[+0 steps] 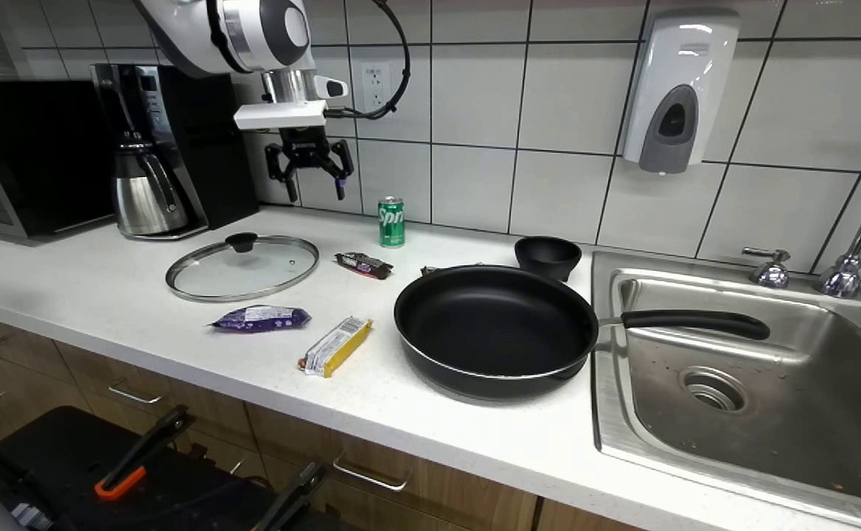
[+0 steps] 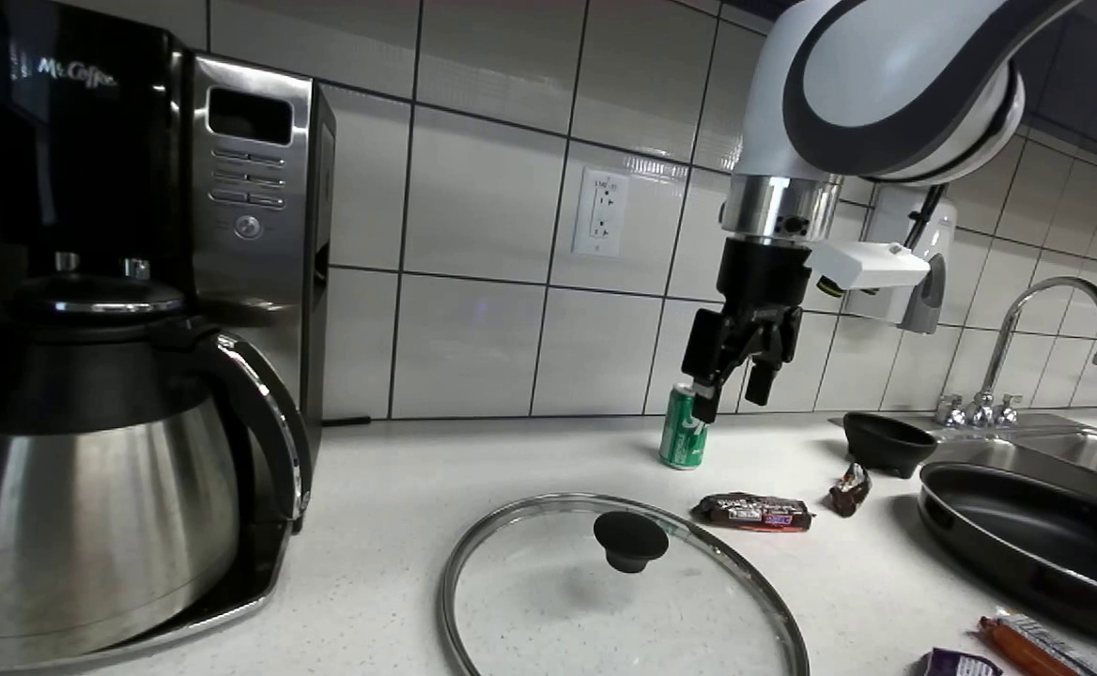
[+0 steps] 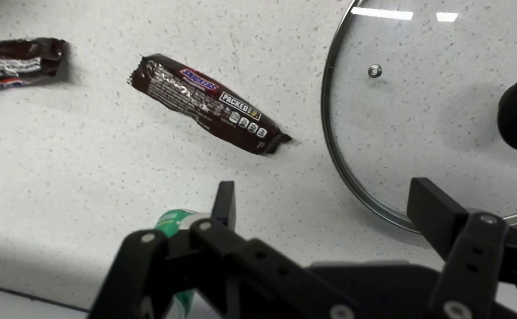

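My pincer (image 1: 316, 193) hangs released, spread wide, above the counter (image 1: 128, 287); the green can (image 1: 391, 223) stands near its back edge, the glass lid (image 1: 253, 269) and a Snickers bar (image 3: 207, 105) lying farther forward.

My hand (image 1: 316, 194) is hanging in free air. Below, a bare strip of surface (image 1: 349, 232) is running between the lid (image 1: 246, 274), its knob (image 1: 241, 242) jutting up, and the can (image 1: 391, 225) near the wall (image 1: 467, 184). A bar (image 3: 210, 104) is lying just past it. Pan (image 1: 497, 328) and bowl (image 1: 548, 254) are crowding the sink (image 1: 755, 391) side, the coffee maker (image 1: 194, 140) the opposite.
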Robot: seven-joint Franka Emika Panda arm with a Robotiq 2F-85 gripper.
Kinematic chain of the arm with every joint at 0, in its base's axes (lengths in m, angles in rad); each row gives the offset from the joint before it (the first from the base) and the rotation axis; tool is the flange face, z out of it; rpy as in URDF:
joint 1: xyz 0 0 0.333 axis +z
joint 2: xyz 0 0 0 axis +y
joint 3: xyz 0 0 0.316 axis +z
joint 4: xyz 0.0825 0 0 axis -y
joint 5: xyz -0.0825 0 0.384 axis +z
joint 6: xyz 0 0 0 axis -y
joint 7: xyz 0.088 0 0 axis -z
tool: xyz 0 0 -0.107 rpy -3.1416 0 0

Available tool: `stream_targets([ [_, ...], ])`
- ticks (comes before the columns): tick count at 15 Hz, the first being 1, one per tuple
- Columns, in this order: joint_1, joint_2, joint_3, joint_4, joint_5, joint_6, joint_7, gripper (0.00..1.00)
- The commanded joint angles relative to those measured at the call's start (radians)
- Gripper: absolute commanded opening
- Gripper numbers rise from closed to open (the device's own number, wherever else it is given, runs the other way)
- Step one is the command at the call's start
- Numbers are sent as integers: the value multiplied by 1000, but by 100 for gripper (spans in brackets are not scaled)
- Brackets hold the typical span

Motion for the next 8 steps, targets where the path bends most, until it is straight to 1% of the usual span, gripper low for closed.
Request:
stream_targets([
  [1,-31,-40,-5,-58,76,48,89,100],
  [3,-40,-43,-12,-81,107,95,109,100],
  [5,-46,-34,-18,-84,110,97,110,100],
  [7,-56,-27,-18,-87,101,81,55,100],
  [8,-66,-26,-11,-94,104,82,6,100],
])
